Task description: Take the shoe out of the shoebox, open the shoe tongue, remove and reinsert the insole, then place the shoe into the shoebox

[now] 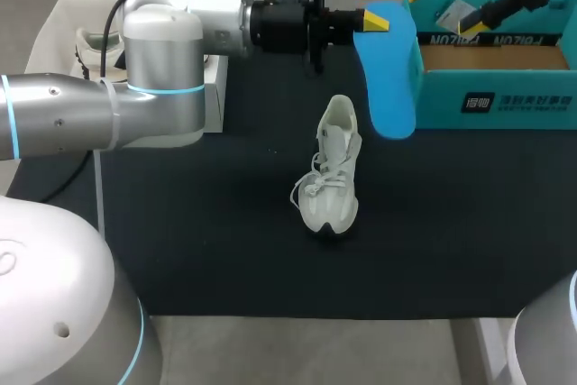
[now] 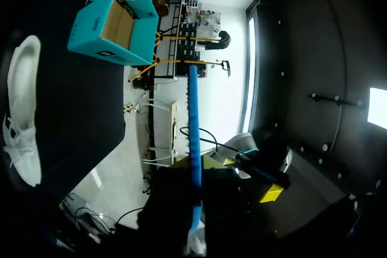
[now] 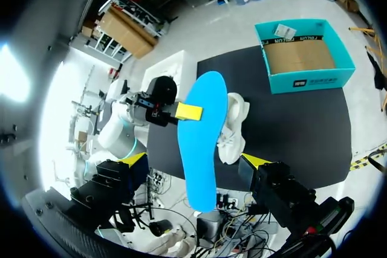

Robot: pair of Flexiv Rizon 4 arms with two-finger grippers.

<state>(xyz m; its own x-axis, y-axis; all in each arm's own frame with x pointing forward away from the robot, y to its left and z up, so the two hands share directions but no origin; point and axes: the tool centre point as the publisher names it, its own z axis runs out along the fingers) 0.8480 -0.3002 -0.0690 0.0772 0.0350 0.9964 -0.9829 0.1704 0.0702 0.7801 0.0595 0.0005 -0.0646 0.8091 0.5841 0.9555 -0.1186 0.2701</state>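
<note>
So we're at the insole part of the job. My left gripper (image 1: 377, 21) is clamped on the blue insole (image 1: 388, 78) near one end. It's holding it up in the air close to the shoebox (image 1: 491, 101), which sits at the far right corner of the tabletop (image 1: 180, 250). In the left wrist view I see the insole edge-on, pinched between the fingers. The insole's out of the shoe, so I'd say the removal half is done and reinserting comes next.

The white shoe (image 1: 332, 169) sits upright in the middle of the tabletop, toe toward the near edge, opening toward the far edge, laces loose. Nothing's touching it. My right gripper (image 1: 448, 4) hangs over the shoebox with its fingers spread wide and nothing in them.

Next move as I see it: bring the insole down to the shoe's opening, toe end first, and slide it in. The shoe's free to skid, so the right gripper probably needs to come over and steady the heel or hold the tongue back. That insole looks floppy and could buckle at the mouth if the angle's off.
</note>
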